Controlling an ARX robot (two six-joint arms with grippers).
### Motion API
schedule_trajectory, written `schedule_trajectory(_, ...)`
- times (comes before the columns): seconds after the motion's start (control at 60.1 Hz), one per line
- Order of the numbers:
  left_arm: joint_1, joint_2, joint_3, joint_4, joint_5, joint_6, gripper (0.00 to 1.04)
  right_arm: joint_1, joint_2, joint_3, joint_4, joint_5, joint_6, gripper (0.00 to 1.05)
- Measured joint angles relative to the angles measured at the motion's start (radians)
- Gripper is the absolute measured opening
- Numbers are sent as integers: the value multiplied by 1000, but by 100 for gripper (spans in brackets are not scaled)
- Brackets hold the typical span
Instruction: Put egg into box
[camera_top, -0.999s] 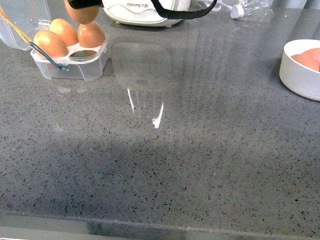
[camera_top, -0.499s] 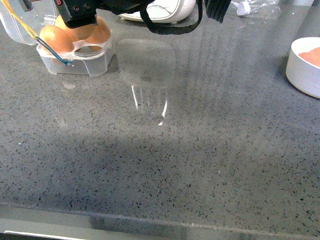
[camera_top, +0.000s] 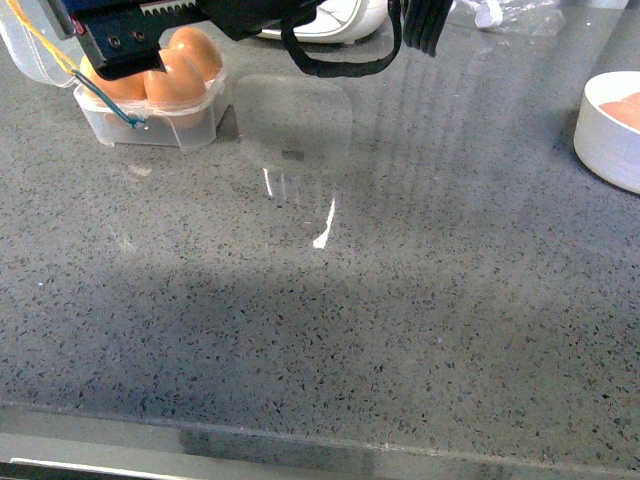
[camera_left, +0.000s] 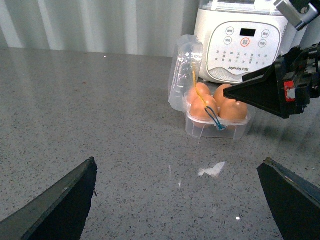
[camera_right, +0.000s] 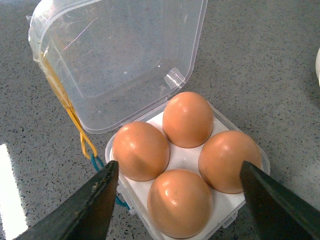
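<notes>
- Front view: you look over a speckled grey stone counter (camera_top: 350, 330), glossy and streaked with glare. At its far left stands the small clear plastic four-cup box (camera_top: 150, 128), with rounded orange-brown eggs (camera_top: 178, 85) rising over its rim. The right gripper (camera_top: 125, 45), a black block with screw heads, hangs directly above the box; from here you cannot tell how its fingers stand. A round white bowl (camera_top: 608, 140) sits at the far right edge, well apart from the box. A glossy white appliance (camera_top: 340, 15) stands behind.
- Left wrist view: the left gripper (camera_left: 175, 210) has its matte black wedge fingers (camera_left: 55, 205) spread wide. Only bare counter lies between them and they hold nothing. The box stands well beyond them, its thin clear hinged lid (camera_left: 185, 70) upright.
- Right wrist view: all four cups are filled. The smooth orange-brown egg (camera_right: 180, 202) is seated in its cup, one of four shiny eggs that look alike. The right gripper's black fingers (camera_right: 90, 210) are apart, one on each side of the box, gripping nothing. A thin yellow band (camera_right: 65, 105) runs down the open lid, and a blue band (camera_right: 97, 162) shows at the box's corner.
</notes>
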Motion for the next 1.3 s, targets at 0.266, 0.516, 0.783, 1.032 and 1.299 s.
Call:
schedule_trajectory(0.266,0,0,0,0,0,0,98,-68,-84,-48,24,22,30,97)
schedule_trajectory(0.516,0,0,0,0,0,0,98,-229,-240,-232,82,171,24,97)
schedule_trajectory(0.783,0,0,0,0,0,0,98,-493,-536,-536,199,160,66,97)
schedule_trajectory(1.032,0,0,0,0,0,0,98,-633,-784,-726,297,192,60,91)
schedule_trajectory(1.299,0,0,0,0,0,0,98,-636,-1024,-1013,367,266,66,43)
